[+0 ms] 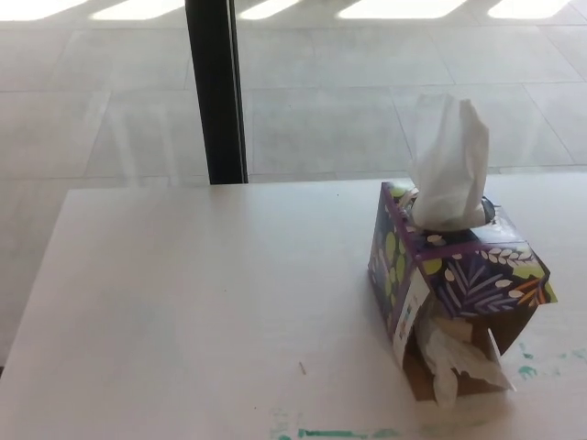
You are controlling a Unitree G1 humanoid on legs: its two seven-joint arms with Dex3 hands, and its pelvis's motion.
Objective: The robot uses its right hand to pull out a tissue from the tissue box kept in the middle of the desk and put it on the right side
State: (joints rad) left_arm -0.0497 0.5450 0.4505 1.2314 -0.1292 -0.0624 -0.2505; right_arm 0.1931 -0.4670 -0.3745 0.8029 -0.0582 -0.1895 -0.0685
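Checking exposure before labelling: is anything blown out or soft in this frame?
Head view: sunlit patches on the floor at the top edge are blown out; the tissue reads bright but keeps its folds; the tissue box is slightly soft; the desk is evenly lit.

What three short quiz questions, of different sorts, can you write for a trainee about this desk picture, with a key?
1. True or false: a white tissue stands up from the top opening of the tissue box.
2. Multiple choice: where on the desk does the box sit in this head view? A) near the left edge B) on the right part C) at the far left corner
3. Fill in: the near end of the box is torn open, and crumpled white ____ hangs out of it.

Key
1. True.
2. B.
3. Tissue. Neither robot hand shows in the picture.
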